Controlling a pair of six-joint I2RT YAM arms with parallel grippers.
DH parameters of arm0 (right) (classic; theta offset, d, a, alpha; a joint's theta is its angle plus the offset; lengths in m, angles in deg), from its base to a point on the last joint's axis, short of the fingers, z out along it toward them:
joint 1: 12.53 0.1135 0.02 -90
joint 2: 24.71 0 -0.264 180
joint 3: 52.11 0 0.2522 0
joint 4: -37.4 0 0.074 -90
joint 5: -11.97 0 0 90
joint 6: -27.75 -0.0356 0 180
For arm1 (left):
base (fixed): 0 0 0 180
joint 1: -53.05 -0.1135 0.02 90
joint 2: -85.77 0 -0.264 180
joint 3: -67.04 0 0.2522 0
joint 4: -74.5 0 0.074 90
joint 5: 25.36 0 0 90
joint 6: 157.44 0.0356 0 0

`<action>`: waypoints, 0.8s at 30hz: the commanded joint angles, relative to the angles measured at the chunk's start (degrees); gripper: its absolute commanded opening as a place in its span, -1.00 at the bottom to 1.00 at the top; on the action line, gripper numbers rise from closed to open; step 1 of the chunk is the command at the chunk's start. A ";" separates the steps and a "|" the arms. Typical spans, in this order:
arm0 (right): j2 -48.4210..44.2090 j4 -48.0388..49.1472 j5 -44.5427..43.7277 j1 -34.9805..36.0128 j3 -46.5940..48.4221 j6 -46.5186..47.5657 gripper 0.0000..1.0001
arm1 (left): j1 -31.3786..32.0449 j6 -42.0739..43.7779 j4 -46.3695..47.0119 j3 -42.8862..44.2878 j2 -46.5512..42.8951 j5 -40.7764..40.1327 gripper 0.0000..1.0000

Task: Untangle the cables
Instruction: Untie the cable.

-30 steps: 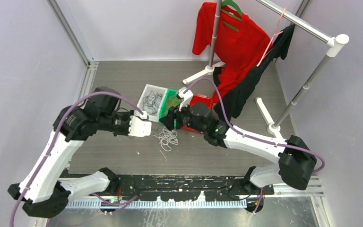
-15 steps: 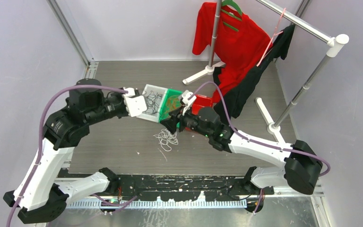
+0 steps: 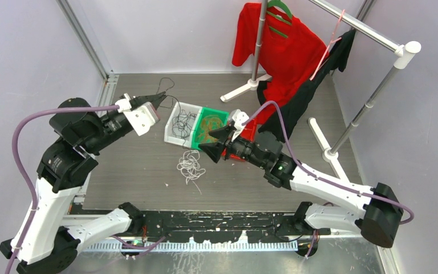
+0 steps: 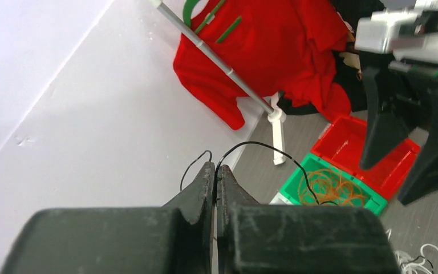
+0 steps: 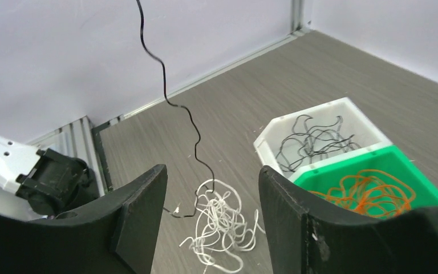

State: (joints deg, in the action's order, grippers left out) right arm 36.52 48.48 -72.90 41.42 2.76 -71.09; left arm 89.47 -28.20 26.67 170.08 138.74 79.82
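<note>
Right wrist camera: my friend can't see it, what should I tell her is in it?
A thin black curly wire hangs from above down to a tangle of white wires on the grey table, seen between the right gripper's open black fingers. To the right sit a white plastic bin of black wires and a green plastic bin of orange wires.

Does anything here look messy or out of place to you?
A tangle of white cables lies loose on the table, outside the bins, while black and orange ones sit in the white bin and green bin. One black cable hangs from the shut left gripper down to that tangle.
</note>
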 commanded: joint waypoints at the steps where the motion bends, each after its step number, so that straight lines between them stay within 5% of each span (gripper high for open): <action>1: 4.81 4.64 6.44 0.27 4.68 -2.24 0.30 | 0.17 -2.25 5.72 3.39 -0.36 -0.24 -1.00; 13: 24.16 13.81 4.20 2.42 12.82 -8.46 0.14 | 0.21 -3.17 5.27 6.28 -0.15 -0.55 -1.00; 24: 34.46 24.86 -3.65 6.47 2.32 -12.28 -0.15 | 0.21 -2.61 18.59 9.36 1.01 -5.03 -1.00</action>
State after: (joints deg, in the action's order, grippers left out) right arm 69.31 65.42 -72.44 45.79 8.11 -81.76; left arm 89.47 -31.04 34.08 176.22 139.42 77.68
